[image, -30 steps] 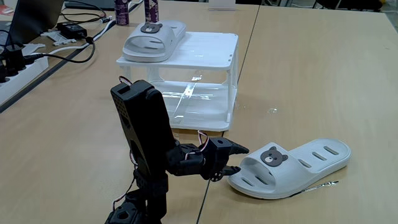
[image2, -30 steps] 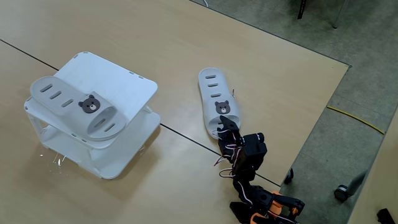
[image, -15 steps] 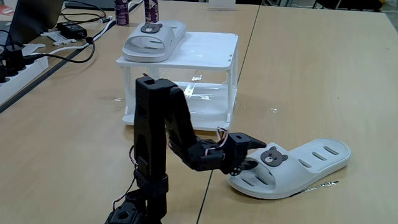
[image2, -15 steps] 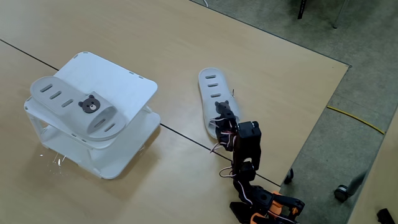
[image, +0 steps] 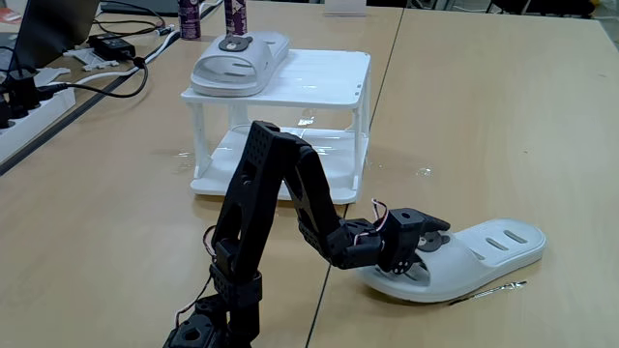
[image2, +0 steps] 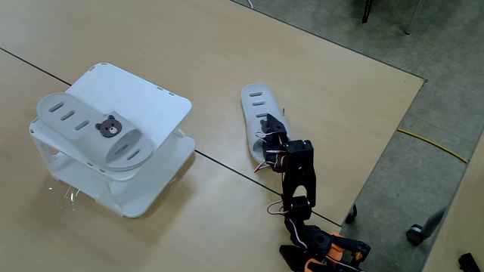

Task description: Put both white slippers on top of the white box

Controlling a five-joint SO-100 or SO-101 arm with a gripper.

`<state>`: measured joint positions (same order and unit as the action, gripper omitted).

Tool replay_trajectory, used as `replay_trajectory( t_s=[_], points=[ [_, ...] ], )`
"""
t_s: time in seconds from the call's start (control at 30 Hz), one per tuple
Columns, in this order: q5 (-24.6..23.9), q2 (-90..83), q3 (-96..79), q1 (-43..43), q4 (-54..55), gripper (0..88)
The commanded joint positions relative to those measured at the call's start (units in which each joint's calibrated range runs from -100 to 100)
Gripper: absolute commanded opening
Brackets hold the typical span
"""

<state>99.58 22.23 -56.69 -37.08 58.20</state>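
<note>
One white slipper (image: 235,60) (image2: 91,127) with a bear face lies on the flat top of the white box (image: 314,77) (image2: 147,97). The other white slipper (image: 488,249) (image2: 255,107) lies on the table to the right of the box in both fixed views. My black arm reaches low across the table to it. My gripper (image: 427,253) (image2: 270,130) is open at the slipper's strap, one finger above the strap and one inside the foot opening. It hides the bear face there.
Cables, a black adapter (image: 114,45) and a power strip (image: 24,106) crowd the far left of the table. Two purple bottles (image: 190,17) stand behind the box. A thin metal rod (image: 491,289) lies by the near slipper. The table edge (image2: 378,162) runs close to the arm's base.
My arm has stretched forward, and the gripper has moved from beside the slipper's open end onto its strap, covering the bear face. The slipper on the box has not moved.
</note>
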Motion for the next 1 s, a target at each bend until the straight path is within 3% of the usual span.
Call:
replay_trajectory(
  t_s=[0.0, 0.17, 0.5, 0.73, 0.97],
  points=[
    [0.42, -0.81, 3.15, -1.33, 0.99, 0.9],
    [0.42, -6.37, 6.58, -1.33, -0.65, 0.8],
    [0.42, -22.94, 35.9, -3.05, -43.01, 0.8],
    [0.42, -30.43, 53.04, -2.72, -60.27, 0.8],
    [0.42, -41.03, 57.19, -0.09, -71.14, 0.8]
  ],
)
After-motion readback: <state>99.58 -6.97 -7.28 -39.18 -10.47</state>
